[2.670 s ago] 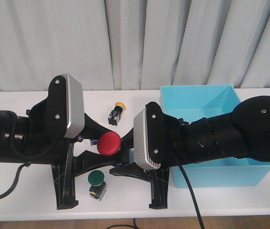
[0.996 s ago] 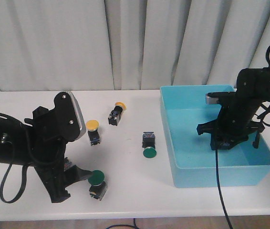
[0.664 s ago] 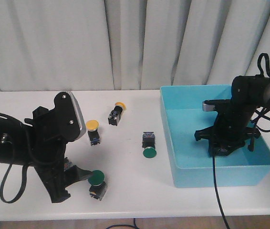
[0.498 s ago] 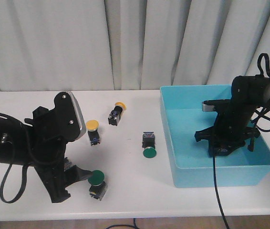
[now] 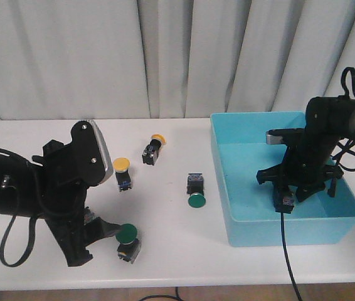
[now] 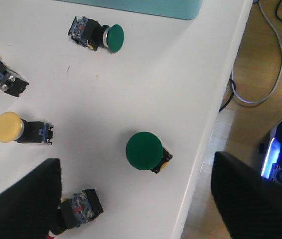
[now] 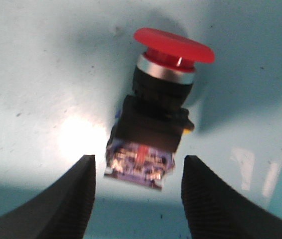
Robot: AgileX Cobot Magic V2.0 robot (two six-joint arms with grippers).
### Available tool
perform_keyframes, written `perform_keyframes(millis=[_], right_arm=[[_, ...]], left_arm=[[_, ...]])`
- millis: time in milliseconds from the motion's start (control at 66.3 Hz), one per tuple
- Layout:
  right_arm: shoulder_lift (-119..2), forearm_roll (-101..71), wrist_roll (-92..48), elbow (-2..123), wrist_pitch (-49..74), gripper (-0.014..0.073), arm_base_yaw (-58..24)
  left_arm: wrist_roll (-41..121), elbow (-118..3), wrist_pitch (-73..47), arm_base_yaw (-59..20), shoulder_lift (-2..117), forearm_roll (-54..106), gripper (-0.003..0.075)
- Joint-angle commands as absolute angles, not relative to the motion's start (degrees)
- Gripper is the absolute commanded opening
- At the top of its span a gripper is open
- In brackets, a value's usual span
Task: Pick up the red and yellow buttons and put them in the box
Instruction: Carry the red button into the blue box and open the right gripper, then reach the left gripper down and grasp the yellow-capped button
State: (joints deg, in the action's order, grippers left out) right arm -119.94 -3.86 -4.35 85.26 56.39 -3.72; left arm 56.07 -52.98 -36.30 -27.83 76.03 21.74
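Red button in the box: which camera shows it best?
Right wrist view: the red button fills the frame, lying on the box floor between the right gripper's open fingers. Front view hides its red cap behind the arm; left wrist view misses it.

Black arms throughout, silver-grey screwed camera housing (image 5: 95, 152) on the left wrist, black cable (image 5: 285, 251) trailing from the right, ribbed black fingers (image 7: 215, 203).

green buttons: one (image 5: 128, 235) near table (image 5: 165, 251) edge | other (image 5: 196, 200) mid-table | curtain (image 5: 165, 56) behind
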Motion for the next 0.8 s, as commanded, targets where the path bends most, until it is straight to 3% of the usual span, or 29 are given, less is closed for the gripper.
perform_keyframes(millis=[0,256,528,784], right_arm=[[-112.7,-4.0,-4.0,86.9,57.7,0.0393,-3.6],[-98.3,-7.1,-4.6,83.5,60.4,0.0393,-5.7],[-79.3,-5.3,-4.3,67.5,50.8,0.0393,-20.7],[-63.9,-5.4,-2.5,53.2,38.5,0.0393,-29.2]], left_arm=[[55.5,-54.4,-34.3,-28.0,74.6,23.0,0.0587],[55.5,-54.4,-34.4,-28.0,74.6,23.0,0.0587],[55.5,-54.4,-34.4,-28.0,74.6,23.0,0.0587],[55.0,-54.4,-34.6,-28.0,74.6,23.0,0.0587]])
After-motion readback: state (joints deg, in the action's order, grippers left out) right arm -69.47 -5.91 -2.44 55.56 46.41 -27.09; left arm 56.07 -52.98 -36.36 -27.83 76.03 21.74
